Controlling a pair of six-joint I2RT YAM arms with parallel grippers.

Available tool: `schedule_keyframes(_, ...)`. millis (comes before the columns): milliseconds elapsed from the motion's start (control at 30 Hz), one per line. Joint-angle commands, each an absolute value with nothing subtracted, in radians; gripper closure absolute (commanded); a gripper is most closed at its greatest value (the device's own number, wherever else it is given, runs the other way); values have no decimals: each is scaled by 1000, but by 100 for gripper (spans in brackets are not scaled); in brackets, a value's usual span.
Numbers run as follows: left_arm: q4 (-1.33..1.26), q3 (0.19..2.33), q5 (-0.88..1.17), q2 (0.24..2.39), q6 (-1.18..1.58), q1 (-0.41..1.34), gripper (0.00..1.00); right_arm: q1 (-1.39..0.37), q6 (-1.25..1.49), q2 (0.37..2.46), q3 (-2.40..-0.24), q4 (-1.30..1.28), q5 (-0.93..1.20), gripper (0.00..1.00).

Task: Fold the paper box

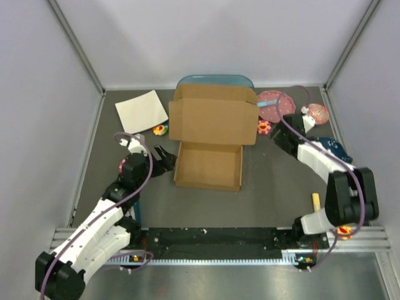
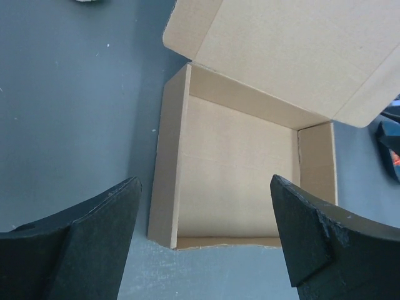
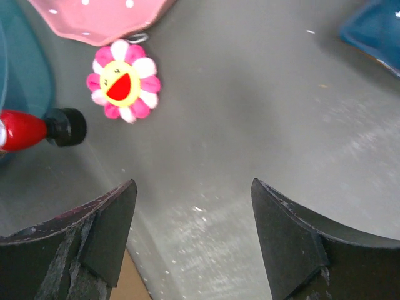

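The brown cardboard paper box (image 1: 209, 164) sits mid-table as a shallow open tray with its walls up. Its lid (image 1: 214, 119) stands open at the far side with side flaps out. In the left wrist view the tray (image 2: 237, 181) lies just ahead of my fingers. My left gripper (image 1: 167, 160) is open and empty just left of the box's left wall. My right gripper (image 1: 279, 139) is open and empty right of the lid, over bare table; in its own view a pink flower toy (image 3: 124, 80) lies ahead.
A cream-white square sheet (image 1: 141, 111) lies back left. A yellow flower toy (image 1: 160, 130) lies left of the lid. A teal tray (image 1: 214, 82) is behind the box. A pink plate (image 1: 275, 105), a pink shell-like item (image 1: 317, 112), a dark blue dish (image 1: 331, 147) and a wooden peg (image 1: 316, 201) are on the right.
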State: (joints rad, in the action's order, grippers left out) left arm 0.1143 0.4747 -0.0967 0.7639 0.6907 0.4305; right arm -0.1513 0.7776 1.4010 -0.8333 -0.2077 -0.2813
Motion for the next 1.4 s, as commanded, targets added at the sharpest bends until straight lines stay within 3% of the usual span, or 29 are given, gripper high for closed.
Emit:
schedule_keyframes(0,138,456,-115,677,730,426,11,-141,778,1517,-959,-89,-198,25)
schedule_keyframes(433,258,449,-149,600,704,426,11,-110,822,1860,-1161,-9,-149,30)
schedule_keyframes(800,267,479,-167,612,684,426,10,-106,793,1974,-1249,-8,-143,32)
schedule_keyframes(1200,242,474,-169,640,676,426,10,-100,776,1987,-1229,26,-141,61)
schedule_keyframes(1367,238,472,-153,644,684,426,10,-97,770,1938,-1184,28,-161,82)
